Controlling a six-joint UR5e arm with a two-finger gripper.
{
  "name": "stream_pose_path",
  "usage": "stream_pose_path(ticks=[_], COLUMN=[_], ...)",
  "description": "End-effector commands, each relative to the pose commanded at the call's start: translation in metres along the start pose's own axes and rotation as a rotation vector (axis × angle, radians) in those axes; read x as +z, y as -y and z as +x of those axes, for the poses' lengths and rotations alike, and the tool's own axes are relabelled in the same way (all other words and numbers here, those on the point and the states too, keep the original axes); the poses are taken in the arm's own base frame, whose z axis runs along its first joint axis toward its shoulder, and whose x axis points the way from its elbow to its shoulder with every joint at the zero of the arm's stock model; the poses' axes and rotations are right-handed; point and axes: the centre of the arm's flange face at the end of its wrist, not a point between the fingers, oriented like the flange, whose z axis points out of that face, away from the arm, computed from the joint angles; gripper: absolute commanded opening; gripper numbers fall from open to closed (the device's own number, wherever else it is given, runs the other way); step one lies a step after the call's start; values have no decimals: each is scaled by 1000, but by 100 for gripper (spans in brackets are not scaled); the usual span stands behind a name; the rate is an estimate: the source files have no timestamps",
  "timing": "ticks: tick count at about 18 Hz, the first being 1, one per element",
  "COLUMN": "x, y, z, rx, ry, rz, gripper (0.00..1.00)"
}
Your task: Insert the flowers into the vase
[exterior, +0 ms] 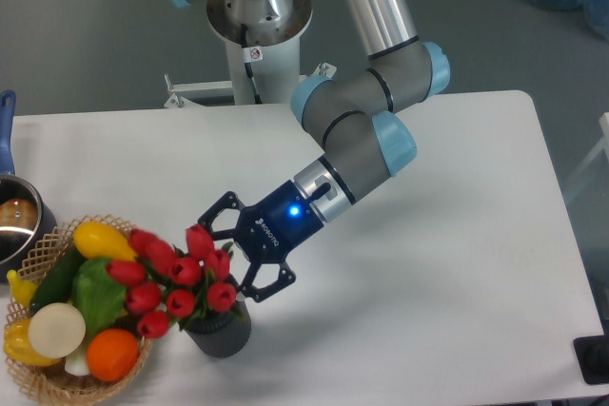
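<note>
**Operator:** While the flowers (176, 278) stand in the vase (219, 335), just below and to the camera-left of my jaws, I read the jaws (240, 259) as spread wide and holding nothing.

**Observer:** Touching the bunch?

**Operator:** The near fingertip sits right beside the red buds; I cannot tell if it brushes them. The bunch leans toward the basket (38, 382) of vegetables, further out on that same side, and spreads wider than the vase mouth.

**Observer:** How would they handle if you regrasp?

**Operator:** I judge them light and springy, with soft buds that would crush or splay. I'd take hold low on the stems, just above the rim. The vase looks small and could tip on the counter (447, 263) if I nudge the bunch sideways.
</note>
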Motion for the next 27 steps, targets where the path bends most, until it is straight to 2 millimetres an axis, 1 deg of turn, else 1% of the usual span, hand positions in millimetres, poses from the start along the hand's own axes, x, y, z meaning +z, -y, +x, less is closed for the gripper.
stream_pose_path(ticks=[2,3,8,10,12,14,16,18,21,22,23,25,27], x=[-3,-4,-26,-37,-51,-63,-72,-79,-90,-96,-106,-118,-127], y=[-6,-5,-4,2,12,18,23,23,28,27,27,21,14], z=[0,3,18,25,28,31,37,36,32,29,28,22,17], rx=[-13,-12,-19,-8,5,29,62,75,132,144,160,183,178], ry=[4,5,35,52,80,156,279,352,406,429,490,584,640], rz=[-1,0,10,16,19,-50,-190,-268,-327,-351,-421,-558,-646], gripper=[100,100,100,100,100,100,100,100,100,100,100,100,100])
